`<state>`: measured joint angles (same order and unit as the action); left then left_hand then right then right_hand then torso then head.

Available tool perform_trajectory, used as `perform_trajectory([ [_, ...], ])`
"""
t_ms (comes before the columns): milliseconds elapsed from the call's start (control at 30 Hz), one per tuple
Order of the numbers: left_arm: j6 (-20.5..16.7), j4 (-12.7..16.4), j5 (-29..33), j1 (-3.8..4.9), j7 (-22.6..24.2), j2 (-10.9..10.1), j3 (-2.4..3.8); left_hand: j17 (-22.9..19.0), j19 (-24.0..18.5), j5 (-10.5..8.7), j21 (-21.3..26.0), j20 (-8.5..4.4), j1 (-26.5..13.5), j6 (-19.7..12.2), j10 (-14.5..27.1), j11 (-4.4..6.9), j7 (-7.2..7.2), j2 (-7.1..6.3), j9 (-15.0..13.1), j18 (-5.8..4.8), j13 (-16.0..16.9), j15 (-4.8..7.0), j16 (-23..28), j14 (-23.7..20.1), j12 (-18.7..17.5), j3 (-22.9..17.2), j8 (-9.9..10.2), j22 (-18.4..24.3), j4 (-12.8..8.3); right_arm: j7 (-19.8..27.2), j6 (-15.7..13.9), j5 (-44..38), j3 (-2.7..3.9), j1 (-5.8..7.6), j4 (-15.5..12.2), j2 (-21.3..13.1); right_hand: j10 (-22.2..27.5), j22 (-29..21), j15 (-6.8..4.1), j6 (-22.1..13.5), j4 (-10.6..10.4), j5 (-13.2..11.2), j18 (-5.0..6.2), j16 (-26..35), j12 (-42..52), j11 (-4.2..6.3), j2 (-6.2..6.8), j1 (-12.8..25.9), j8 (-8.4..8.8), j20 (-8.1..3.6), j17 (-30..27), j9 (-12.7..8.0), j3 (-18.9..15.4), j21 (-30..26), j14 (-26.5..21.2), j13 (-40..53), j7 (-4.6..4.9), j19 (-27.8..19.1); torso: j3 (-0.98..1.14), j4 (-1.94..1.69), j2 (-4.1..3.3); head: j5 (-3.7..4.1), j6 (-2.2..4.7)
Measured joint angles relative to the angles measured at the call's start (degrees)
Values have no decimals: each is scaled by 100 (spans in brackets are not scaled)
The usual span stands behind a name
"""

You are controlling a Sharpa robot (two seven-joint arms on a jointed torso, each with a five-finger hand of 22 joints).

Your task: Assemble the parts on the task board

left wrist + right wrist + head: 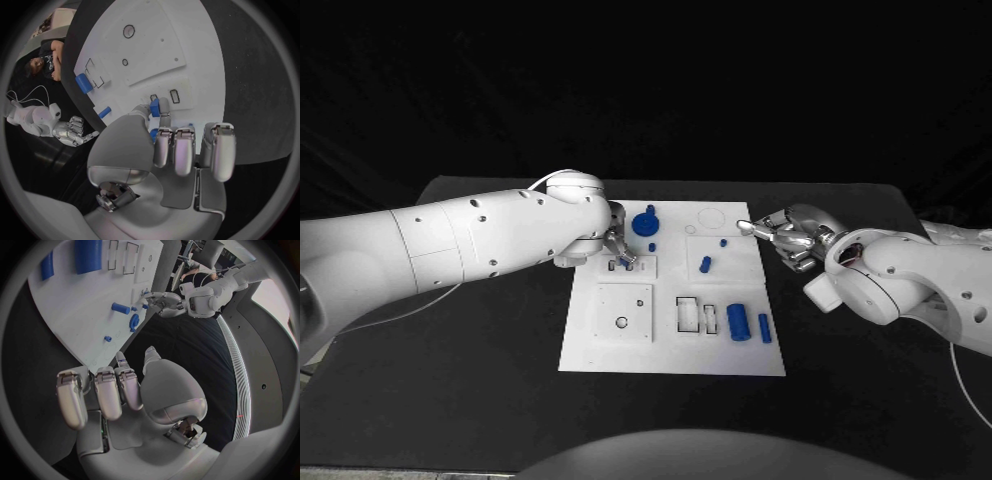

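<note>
Head view is showing the left hand (610, 248) pinching a small blue plastic peg (619, 262) between its fingertips over the flat white task board (672, 350); keeping it upright should help seating. Right hand (788, 237) is hovering beside, fingers loosely apart.

Dim, dark surroundings; the white task board (672, 345) glares brightly under overhead light. Wrist views bend straight edges strongly.
</note>
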<state>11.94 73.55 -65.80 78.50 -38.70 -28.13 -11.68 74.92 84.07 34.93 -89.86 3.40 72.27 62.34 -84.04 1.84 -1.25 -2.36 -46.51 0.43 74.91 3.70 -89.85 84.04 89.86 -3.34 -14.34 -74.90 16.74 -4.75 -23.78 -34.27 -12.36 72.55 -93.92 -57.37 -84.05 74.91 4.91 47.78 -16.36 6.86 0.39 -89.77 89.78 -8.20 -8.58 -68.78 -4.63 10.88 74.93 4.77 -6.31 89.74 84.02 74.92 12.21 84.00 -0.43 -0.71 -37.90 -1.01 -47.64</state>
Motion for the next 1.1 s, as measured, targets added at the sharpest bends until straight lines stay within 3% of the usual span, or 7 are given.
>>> perform_trajectory([
  [1100,-47,-100,-19,-64,88,58,-3,-1,0,-48,0,0,-22,0,0,0,0,23,-6,0,2,0,0,0,0,-32,18,0,0,4,0,2,0,-1,-5,-8,0,4,0,0,0,24,0,0,0,0,-30,-30,0,0,-2,-2,0,0,0,0,0,0,-1,-12,-1,27,-42],
])
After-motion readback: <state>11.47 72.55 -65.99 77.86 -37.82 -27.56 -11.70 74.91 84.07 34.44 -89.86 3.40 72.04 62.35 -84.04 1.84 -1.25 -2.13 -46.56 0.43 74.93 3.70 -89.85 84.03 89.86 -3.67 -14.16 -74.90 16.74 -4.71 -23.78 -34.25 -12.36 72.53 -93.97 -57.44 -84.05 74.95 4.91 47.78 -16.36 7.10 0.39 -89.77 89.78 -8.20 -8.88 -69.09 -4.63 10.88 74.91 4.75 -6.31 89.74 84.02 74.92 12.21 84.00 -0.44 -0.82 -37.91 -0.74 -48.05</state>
